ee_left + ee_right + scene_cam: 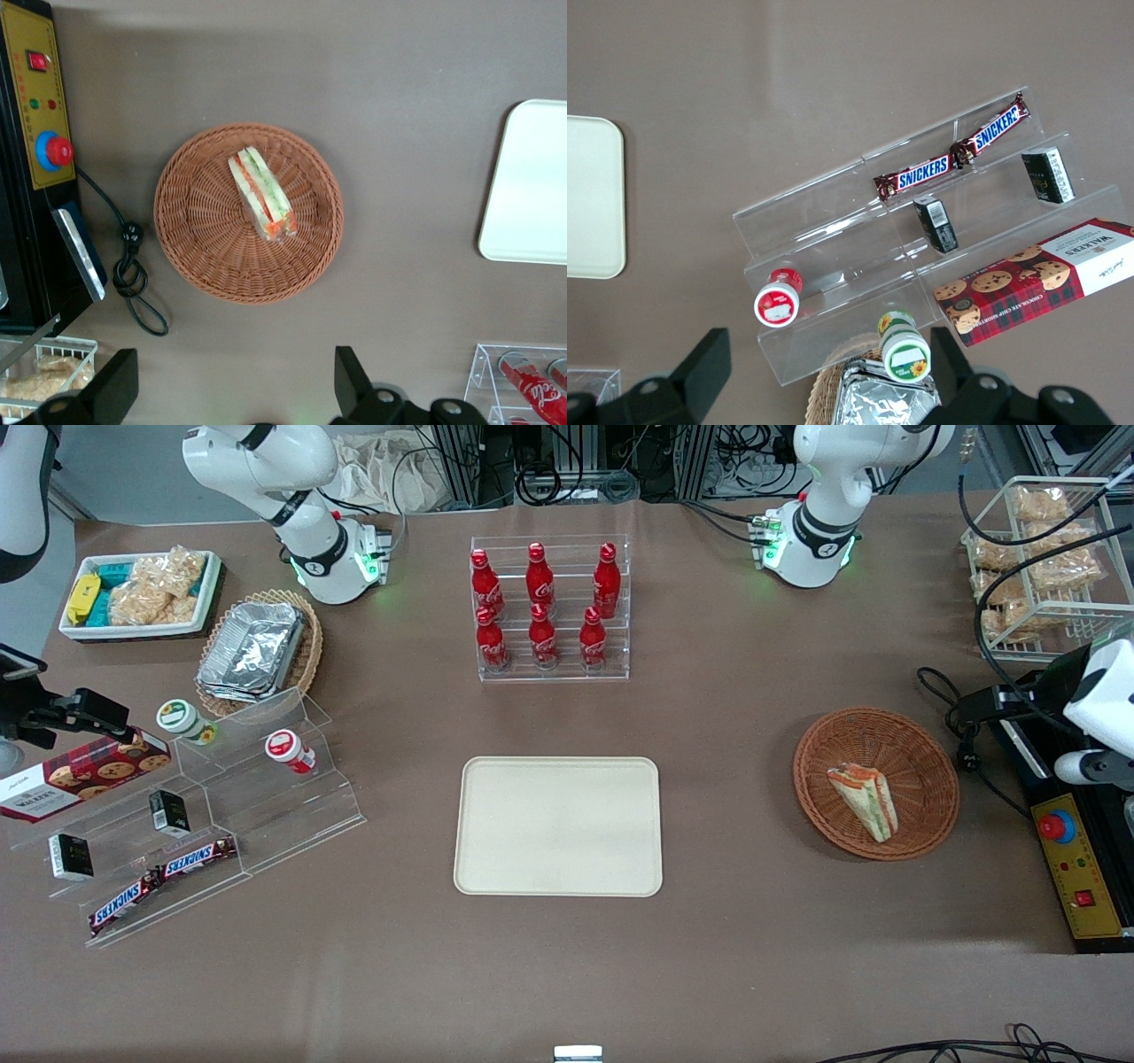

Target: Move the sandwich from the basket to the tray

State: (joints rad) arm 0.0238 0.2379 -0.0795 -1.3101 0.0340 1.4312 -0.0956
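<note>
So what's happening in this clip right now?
The working left arm is about to move the sandwich from the basket to the tray, but nothing has been picked up yet. The sandwich lies in the basket, and the tray holds nothing. The hand hangs open above the table beside the basket, touching nothing, with the basket and sandwich in its wrist view.
</note>
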